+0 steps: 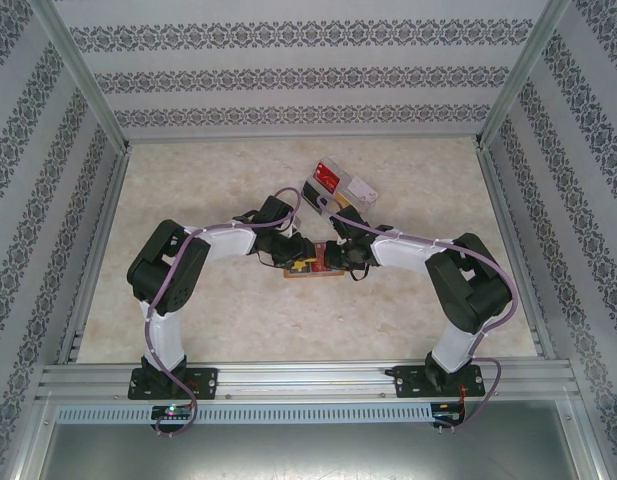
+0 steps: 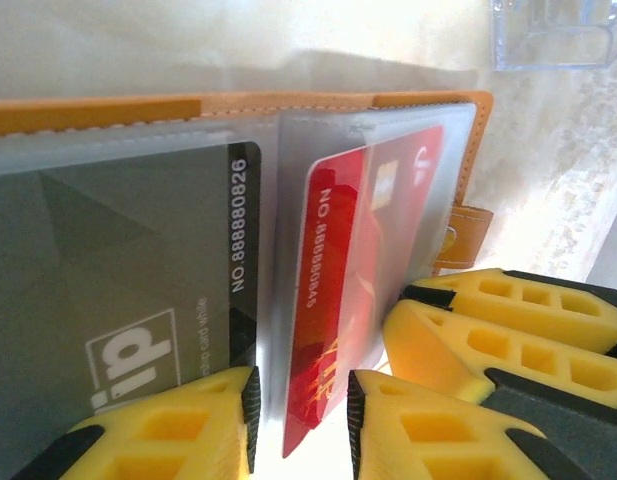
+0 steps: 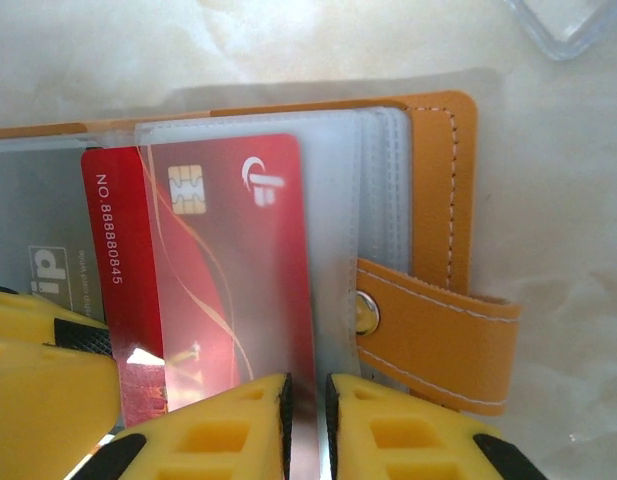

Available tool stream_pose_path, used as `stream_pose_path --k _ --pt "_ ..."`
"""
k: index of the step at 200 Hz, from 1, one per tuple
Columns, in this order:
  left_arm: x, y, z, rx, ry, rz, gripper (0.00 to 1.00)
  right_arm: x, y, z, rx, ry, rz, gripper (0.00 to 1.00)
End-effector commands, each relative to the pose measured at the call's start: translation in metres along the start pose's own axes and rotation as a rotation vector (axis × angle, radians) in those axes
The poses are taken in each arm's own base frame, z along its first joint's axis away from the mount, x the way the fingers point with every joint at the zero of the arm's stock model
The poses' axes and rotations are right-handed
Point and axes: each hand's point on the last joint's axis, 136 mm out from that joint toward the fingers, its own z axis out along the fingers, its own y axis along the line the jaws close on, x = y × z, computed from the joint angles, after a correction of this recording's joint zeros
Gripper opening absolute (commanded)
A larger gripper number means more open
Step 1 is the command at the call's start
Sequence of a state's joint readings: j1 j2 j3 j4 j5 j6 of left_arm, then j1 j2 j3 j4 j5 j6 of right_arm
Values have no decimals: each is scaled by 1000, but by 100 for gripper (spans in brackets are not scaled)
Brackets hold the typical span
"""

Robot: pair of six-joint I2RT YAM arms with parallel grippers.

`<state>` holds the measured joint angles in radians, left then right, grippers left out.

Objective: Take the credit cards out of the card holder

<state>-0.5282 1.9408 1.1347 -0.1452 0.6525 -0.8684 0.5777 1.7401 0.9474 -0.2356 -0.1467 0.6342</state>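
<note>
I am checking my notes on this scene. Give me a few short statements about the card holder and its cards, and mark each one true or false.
1. The card holder lies open. True.
2. The red card carries a chip on its face. True.
3. The dark grey card has been taken out. False: it sits in a clear sleeve of the card holder, beside the red card.
4. The tab clasp is fastened. False: it lies loose at the edge of the card holder.
5. The left gripper and the right gripper are both at the card holder. True.
</note>
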Motion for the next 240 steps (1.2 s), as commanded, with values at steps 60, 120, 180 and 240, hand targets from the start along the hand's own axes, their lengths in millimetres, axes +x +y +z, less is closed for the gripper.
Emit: stream_pose_path --k 60,120,180,240 --pt "0 0 9 17 47 16 28 7 -9 7 16 37 40 21" --pt "-2 -5 8 36 40 32 22 9 -12 7 21 39 42 21" --pt "-2 8 -1 -28 15 48 3 10 -15 4 32 29 49 21" --pt "9 24 -34 -98 -26 108 0 3 -6 -9 -19 -9 45 20"
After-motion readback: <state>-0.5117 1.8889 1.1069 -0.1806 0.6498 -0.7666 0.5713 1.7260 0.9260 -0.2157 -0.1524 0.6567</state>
